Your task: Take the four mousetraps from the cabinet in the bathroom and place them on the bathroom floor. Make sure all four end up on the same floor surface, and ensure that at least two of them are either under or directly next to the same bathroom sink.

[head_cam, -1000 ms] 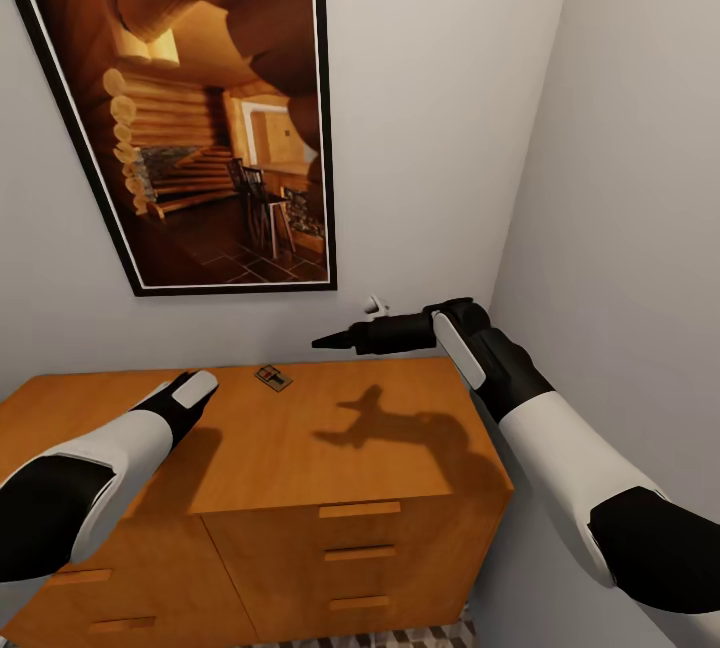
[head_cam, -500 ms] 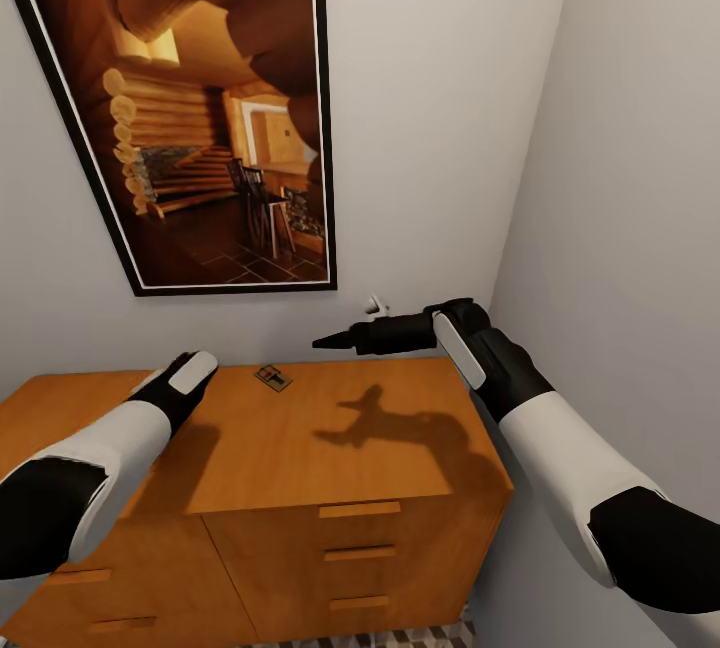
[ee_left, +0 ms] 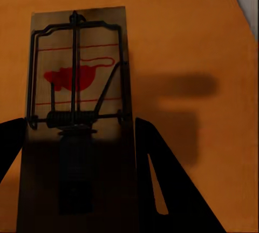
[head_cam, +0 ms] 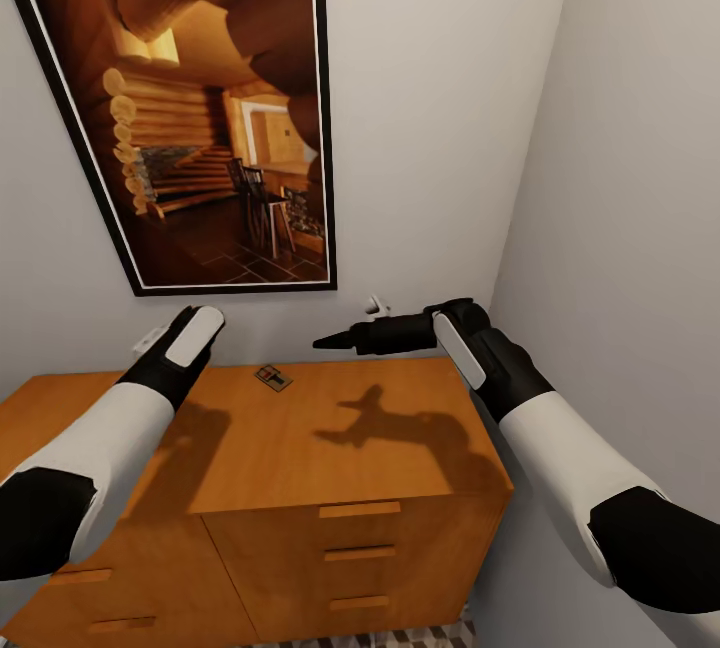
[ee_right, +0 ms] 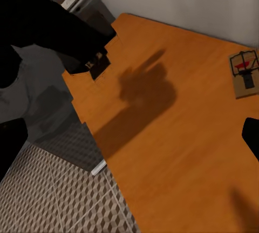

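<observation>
The left gripper (ee_left: pixel 81 190) is gripping a trap (ee_left: pixel 78 114) above the cabinet (head_cam: pixel 330 448), risking a slip, while the right gripper (head_cam: pixel 335 339) is hovering, its state unclear.

A corner of a room in a home, rendered in simulation. Plain pale walls (head_cam: pixel 450 78) meet behind a low orange-brown wooden cabinet (head_cam: pixel 330 448) with drawer fronts and slim handles. A large framed picture (head_cam: pixel 210 108) of a log-cabin interior hangs above it. The floor (ee_right: pixel 59 200) has tiles printed with a cube pattern.
</observation>
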### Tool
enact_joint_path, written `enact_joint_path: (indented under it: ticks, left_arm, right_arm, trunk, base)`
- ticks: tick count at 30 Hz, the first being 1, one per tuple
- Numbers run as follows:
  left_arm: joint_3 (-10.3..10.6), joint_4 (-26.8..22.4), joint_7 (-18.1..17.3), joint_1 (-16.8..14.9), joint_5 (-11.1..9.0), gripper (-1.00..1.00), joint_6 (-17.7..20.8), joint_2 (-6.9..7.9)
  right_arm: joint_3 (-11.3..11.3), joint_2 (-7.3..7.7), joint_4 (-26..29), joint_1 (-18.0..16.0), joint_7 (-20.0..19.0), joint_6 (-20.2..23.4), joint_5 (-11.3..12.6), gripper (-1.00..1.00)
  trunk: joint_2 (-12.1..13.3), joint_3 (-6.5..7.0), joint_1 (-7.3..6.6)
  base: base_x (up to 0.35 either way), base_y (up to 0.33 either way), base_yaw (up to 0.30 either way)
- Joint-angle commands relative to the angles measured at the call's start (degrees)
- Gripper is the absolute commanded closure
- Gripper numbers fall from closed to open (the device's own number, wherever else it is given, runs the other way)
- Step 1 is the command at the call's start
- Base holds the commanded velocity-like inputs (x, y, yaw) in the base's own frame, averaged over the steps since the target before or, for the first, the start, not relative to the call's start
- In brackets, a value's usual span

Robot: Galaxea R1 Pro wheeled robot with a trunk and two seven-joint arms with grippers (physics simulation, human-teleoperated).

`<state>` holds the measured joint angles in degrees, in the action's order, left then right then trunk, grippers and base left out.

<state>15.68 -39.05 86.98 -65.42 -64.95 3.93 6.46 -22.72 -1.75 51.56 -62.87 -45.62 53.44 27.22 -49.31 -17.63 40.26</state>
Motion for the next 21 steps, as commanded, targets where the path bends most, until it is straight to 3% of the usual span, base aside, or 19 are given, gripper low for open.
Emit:
enact_joint_path:
  ticks: [1, 10, 15, 21]
  left_arm:
    - [0.4, -0.67, 0.67, -0.08, -0.39, 1.0, 1.11, 0.12]
    - [0.39, -9.21, 1.92, -0.12, -0.27, 1.0, 9.39, 0.24]
    - [0.16, -16.58, 2.03, -0.07, -0.26, 1.0, 17.39, 0.48]
    - [0.0, -20.87, 2.15, -0.06, -0.32, 1.0, 20.94, 0.62]
  right_arm:
    - [0.0, -0.01, -0.02, -0.06, -0.09, 0.27, 0.02, -1.0]
    - [-0.02, -0.01, 0.02, -0.06, 2.79, 0.27, 0.09, -1.0]
    - [0.03, 0.04, 0.11, -0.06, 3.83, 0.27, -0.1, -1.0]
    - [0.05, 0.09, 0.26, -0.06, 3.91, 0.32, -0.22, -1.0]
  trunk:
    - [-0.06, -0.08, 0.01]
    - [-0.06, -0.08, 0.01]
    - [-0.06, -0.08, 0.01]
    - [-0.06, -0.08, 0.01]
  base:
    - [0.0, 0.0, 0.0]
    - [0.0, 0.0, 0.0]
    - [0.0, 0.0, 0.0]
    - [0.0, 0.0, 0.0]
